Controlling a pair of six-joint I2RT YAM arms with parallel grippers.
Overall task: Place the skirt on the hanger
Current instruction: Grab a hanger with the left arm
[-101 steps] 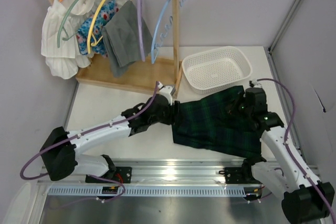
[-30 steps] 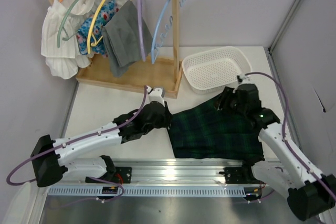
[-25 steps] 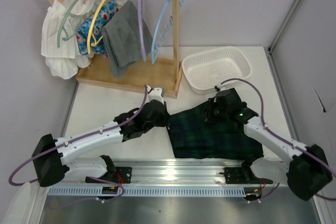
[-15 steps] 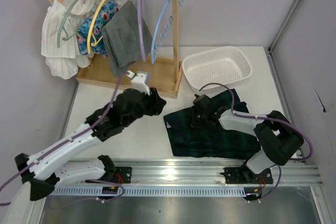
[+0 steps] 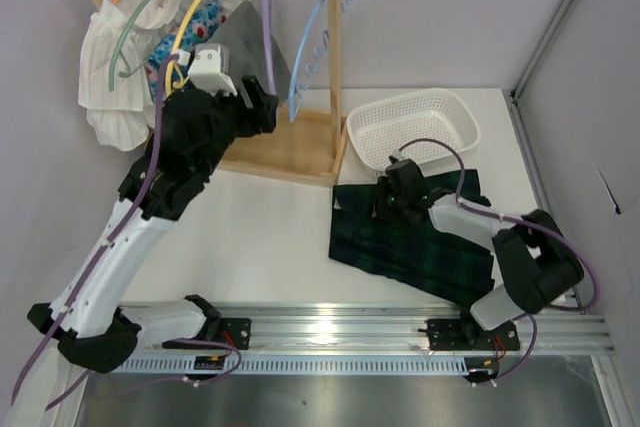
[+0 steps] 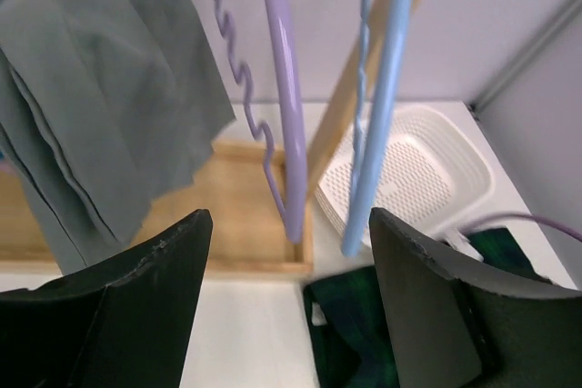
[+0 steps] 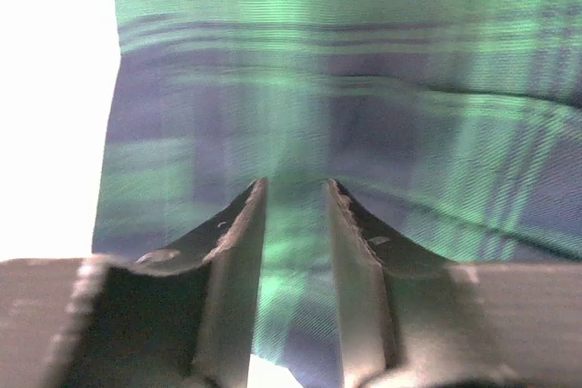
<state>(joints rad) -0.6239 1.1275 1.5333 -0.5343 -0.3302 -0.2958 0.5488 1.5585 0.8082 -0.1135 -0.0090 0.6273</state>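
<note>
Left gripper (image 6: 289,220): quits skirt (image 5: 420,247), now faces purple hanger (image 6: 277,88) at eleven o'clock, jaws apart, empty; expect hanger pickup. Right gripper (image 7: 293,193): over skirt; jaws opening, not clamped.

A white basket (image 5: 415,132) stands beside a wooden rack (image 5: 335,47) bearing grey cloth (image 6: 100,88), floral garment (image 5: 205,15) and white garment (image 5: 105,57).

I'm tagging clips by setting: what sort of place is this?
Probably a robot lab cell staged as a closet: small wooden clothes rack, light blue plastic hanger, plain grey partition walls, aluminium mounting rail.
</note>
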